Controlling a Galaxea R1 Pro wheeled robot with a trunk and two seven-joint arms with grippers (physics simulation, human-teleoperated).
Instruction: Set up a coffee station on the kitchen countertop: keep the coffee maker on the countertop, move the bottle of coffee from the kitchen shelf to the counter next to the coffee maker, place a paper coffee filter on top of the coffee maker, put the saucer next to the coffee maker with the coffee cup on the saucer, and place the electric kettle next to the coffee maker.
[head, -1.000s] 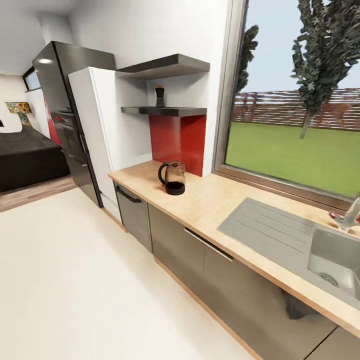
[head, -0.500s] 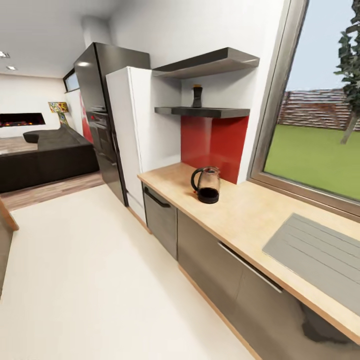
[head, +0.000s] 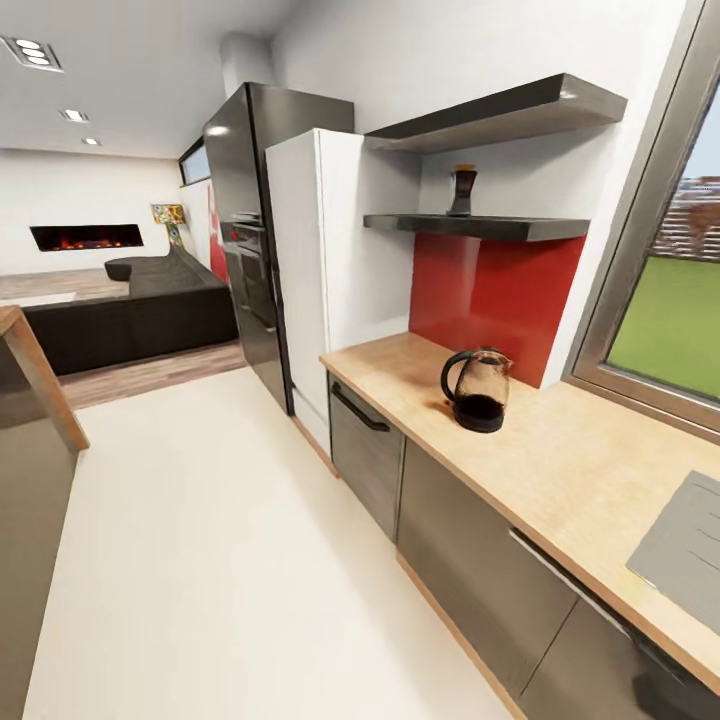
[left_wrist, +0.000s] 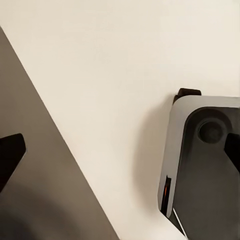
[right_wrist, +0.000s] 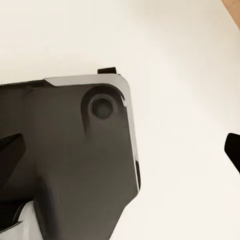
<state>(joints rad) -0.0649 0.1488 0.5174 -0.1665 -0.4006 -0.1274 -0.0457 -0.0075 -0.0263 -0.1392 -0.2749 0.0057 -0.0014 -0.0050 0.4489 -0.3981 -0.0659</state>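
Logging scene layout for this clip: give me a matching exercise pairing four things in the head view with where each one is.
Things:
1. electric kettle
2. bottle of coffee
3. fireplace
4. dark sofa

Places:
A. on the lower wall shelf
B. set in the far white wall
C. on the wooden countertop, in front of the red backsplash
D. on the living-room floor beyond the kitchen

Pairs: 1-C, 2-A, 3-B, 4-D
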